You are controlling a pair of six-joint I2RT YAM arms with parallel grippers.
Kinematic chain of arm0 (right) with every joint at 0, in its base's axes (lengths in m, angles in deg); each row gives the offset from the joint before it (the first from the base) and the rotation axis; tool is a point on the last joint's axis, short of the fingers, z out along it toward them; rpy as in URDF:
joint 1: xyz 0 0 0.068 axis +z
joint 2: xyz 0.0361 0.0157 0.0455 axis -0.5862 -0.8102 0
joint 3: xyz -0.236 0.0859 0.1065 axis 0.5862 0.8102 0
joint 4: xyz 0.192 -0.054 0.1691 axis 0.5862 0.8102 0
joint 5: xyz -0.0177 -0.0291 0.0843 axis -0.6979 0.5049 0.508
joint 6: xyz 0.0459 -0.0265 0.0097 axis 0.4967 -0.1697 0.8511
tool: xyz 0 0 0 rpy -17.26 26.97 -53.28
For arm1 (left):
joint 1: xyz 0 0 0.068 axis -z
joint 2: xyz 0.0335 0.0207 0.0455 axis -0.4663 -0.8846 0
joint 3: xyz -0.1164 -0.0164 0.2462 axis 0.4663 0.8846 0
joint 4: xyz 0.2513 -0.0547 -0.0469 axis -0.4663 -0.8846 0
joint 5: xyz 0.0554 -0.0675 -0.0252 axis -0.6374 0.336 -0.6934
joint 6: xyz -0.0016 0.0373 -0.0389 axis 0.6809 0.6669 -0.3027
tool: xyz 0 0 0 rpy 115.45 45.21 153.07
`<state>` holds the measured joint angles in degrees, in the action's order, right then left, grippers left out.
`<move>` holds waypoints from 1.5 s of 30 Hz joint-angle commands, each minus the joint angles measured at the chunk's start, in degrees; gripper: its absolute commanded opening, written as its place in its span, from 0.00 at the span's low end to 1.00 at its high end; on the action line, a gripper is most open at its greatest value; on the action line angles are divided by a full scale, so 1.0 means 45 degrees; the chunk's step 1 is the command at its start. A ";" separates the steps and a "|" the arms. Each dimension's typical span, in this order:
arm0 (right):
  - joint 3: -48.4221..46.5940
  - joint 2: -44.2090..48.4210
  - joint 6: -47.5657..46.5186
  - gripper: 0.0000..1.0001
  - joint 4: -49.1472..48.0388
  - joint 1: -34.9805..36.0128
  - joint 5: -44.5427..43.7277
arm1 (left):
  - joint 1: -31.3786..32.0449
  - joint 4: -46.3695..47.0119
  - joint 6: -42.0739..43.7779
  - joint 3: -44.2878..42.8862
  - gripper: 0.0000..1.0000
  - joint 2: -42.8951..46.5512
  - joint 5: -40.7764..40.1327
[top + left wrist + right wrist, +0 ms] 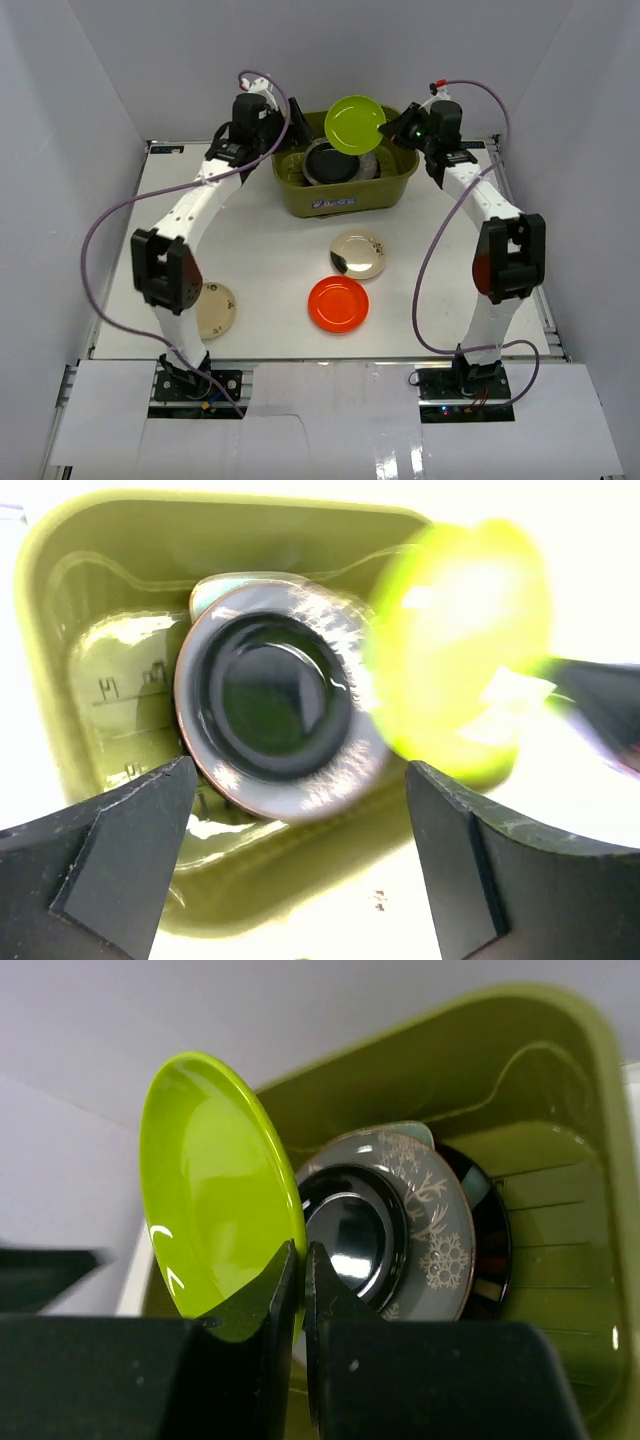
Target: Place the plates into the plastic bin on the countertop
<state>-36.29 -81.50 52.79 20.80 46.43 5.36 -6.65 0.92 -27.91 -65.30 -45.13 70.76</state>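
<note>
My right gripper [395,130] is shut on the rim of the lime green plate [355,124] and holds it tilted above the olive-green plastic bin [345,195]; the plate also shows in the right wrist view [215,1185] and the left wrist view [455,650]. Stacked in the bin are the dark-rimmed silvery plate [275,695], the grey deer-patterned plate [435,1230] and the black plate [495,1240]. My left gripper [278,135] is open and empty over the bin's left end. On the countertop [260,250] lie the cream plate with dark patch [358,255], the orange-red plate [338,303] and the beige plate [215,310].
A pale teal edge [215,583] shows behind the stack in the bin. Both arms lean over the far half of the table. Grey walls close in at the back and sides.
</note>
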 commanded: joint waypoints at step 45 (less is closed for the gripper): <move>0.1525 -0.4723 0.1444 0.67 -0.1336 1.1504 0.2644 | -0.0227 -0.4812 -0.1736 1.2396 0.92 1.7924 -0.4195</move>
<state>-26.28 -99.10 52.42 19.14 97.20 13.27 -7.44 -19.06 -36.88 -9.50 34.16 50.61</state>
